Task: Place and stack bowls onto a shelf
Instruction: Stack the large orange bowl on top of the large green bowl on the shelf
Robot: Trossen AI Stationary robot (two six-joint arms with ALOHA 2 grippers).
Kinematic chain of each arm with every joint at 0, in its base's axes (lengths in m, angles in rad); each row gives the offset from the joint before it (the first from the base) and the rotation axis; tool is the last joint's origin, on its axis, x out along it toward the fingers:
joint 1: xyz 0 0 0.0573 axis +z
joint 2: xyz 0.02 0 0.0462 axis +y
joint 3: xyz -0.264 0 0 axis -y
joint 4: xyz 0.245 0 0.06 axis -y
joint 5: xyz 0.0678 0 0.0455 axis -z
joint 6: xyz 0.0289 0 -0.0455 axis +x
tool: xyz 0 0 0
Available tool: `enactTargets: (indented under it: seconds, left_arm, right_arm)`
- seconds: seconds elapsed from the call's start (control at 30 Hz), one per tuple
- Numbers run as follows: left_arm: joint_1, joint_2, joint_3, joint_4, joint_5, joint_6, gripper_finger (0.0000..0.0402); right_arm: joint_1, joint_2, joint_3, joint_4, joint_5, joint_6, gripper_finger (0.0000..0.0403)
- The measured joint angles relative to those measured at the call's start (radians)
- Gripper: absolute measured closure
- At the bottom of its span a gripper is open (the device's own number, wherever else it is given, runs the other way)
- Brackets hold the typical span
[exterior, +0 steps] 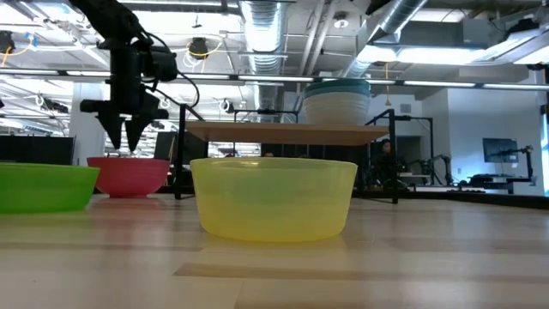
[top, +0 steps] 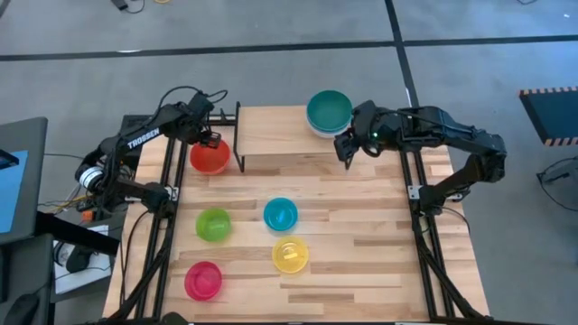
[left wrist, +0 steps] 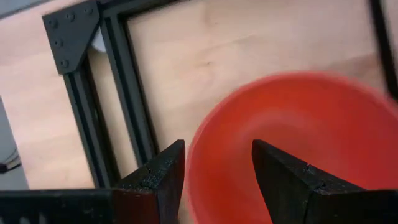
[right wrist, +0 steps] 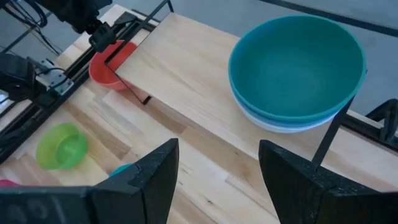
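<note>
Over on the left, the left gripper (top: pixel 209 137) hangs right above the far rim of the red bowl (top: pixel 209 157), fingers spread with one on each side of the rim, so it looks lined up to pinch that edge and lift. That bowl sits on the table (top: pixel 361 262) just beside the shelf (top: pixel 280 140). Green (top: pixel 214 224), cyan (top: pixel 281 214), yellow (top: pixel 290 255) and pink (top: pixel 203 280) wait out front, while the right gripper (top: pixel 344 149) hovers spread and empty by the teal stack (top: pixel 329 112) on the shelf's right end.
</note>
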Motion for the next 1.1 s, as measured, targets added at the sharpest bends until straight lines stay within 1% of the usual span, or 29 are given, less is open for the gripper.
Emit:
enactTargets:
  seconds: [0.2, 0.33, 0.47, 0.57, 0.7, 0.8, 0.87, 0.97, 1.1]
  left_arm:
    - [-0.001, 0.020, 0.001, 0.044, -0.045, -0.060, 0.0234]
    - [-0.006, 0.058, 0.000, 0.047, -0.075, -0.067, 0.0245]
    - [-0.011, 0.124, 0.000, 0.085, -0.111, -0.058, 0.0258]
    - [0.011, 0.182, 0.000, 0.108, -0.090, -0.016, 0.0264]
    - [0.025, 0.250, 0.004, 0.098, -0.064, 0.008, 0.0265]
    - [0.024, 0.278, 0.005, 0.097, -0.022, 0.011, 0.0267]
    - [0.024, 0.281, 0.005, 0.098, -0.013, 0.012, 0.0273]
    - [0.021, 0.272, 0.005, 0.099, -0.019, 0.021, 0.0298]
    - [0.021, 0.244, 0.006, 0.085, -0.017, 0.046, 0.0361]
  right_arm:
    - [-0.013, 0.000, 0.000, 0.000, -0.019, -0.017, 0.0154]
    - [-0.003, 0.000, 0.000, -0.003, -0.019, -0.017, 0.0154]
    - [0.010, 0.000, 0.000, -0.004, -0.019, -0.017, 0.0154]
    - [0.017, 0.000, 0.000, -0.006, -0.019, -0.017, 0.0154]
    - [0.022, 0.000, 0.000, -0.020, -0.019, -0.016, 0.0154]
    - [0.022, 0.000, 0.000, -0.025, -0.019, -0.007, 0.0154]
    - [0.022, 0.000, 0.000, -0.025, -0.019, -0.006, 0.0154]
    - [0.021, 0.000, 0.000, -0.027, -0.019, -0.006, 0.0154]
    - [0.020, 0.000, 0.000, -0.028, -0.019, -0.006, 0.0154]
